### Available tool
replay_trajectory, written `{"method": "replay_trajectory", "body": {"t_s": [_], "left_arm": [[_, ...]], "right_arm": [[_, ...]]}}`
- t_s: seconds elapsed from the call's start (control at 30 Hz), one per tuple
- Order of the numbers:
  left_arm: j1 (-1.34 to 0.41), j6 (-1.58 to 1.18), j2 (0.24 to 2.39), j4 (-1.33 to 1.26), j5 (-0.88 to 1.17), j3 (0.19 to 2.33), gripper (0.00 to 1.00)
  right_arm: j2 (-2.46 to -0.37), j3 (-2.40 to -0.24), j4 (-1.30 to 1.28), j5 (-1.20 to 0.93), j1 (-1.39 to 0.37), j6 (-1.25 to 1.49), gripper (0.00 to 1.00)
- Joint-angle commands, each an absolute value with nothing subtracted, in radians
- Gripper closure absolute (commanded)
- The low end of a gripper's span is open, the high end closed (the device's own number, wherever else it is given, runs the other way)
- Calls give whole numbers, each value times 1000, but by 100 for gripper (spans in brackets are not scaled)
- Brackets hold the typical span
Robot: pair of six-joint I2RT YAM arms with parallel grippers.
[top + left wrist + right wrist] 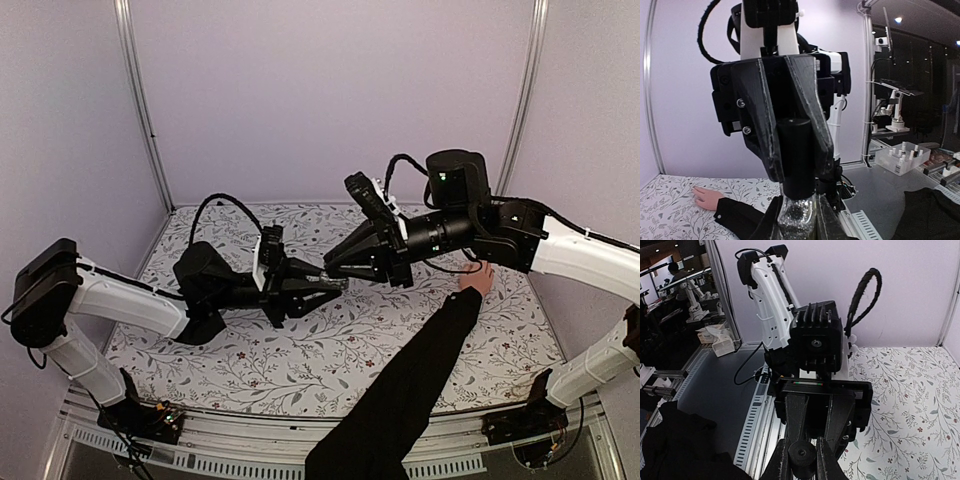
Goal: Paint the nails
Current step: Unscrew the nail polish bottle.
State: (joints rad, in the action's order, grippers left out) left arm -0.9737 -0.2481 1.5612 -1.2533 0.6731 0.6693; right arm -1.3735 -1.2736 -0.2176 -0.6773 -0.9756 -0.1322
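A bare hand [479, 277] with a long black sleeve [400, 400] lies flat on the table at the right, just under my right arm. It also shows in the left wrist view [705, 196]; its nails are too small to make out. My left gripper [322, 287] is shut on a small glittery bottle [797, 216] and holds it above the table's middle. My right gripper [336, 267] faces it and is shut on the bottle's black cap [802, 458], which also shows in the left wrist view [797, 157]. The cap sits on the bottle.
The floral table cover [300, 360] spreads under both arms. Metal frame posts [140, 100] stand at the back corners. The sleeve crosses the near right of the table. A plastic tray [900, 157] stands off the table.
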Motion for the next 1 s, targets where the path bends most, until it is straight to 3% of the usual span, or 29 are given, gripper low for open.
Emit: {"method": "replay_trajectory", "body": {"t_s": [0.0, 0.1, 0.27, 0.43, 0.5, 0.7, 0.97], "left_arm": [[-993, -248, 1556, -1285, 902, 719, 100], [-995, -266, 1557, -1285, 932, 728, 100], [-991, -208, 1518, -1206, 805, 705, 100], [-991, -157, 1485, -1159, 600, 669, 100], [-990, -144, 1477, -1145, 519, 660, 100], [-1002, -111, 1497, -1056, 319, 697, 100], [-1053, -44, 1540, -950, 85, 761, 100]], "right_arm": [[-1358, -1270, -166, -843, -977, -167, 100], [-1354, -1271, -167, -855, -977, -183, 99], [-1334, -1263, -169, -780, -970, -178, 84], [-1307, -1237, -140, -682, -959, -127, 46], [-1296, -1223, -124, -637, -951, -106, 35], [-1299, -1196, -88, -429, -930, -10, 32], [-1355, -1220, -95, -314, -931, 98, 39]]}}
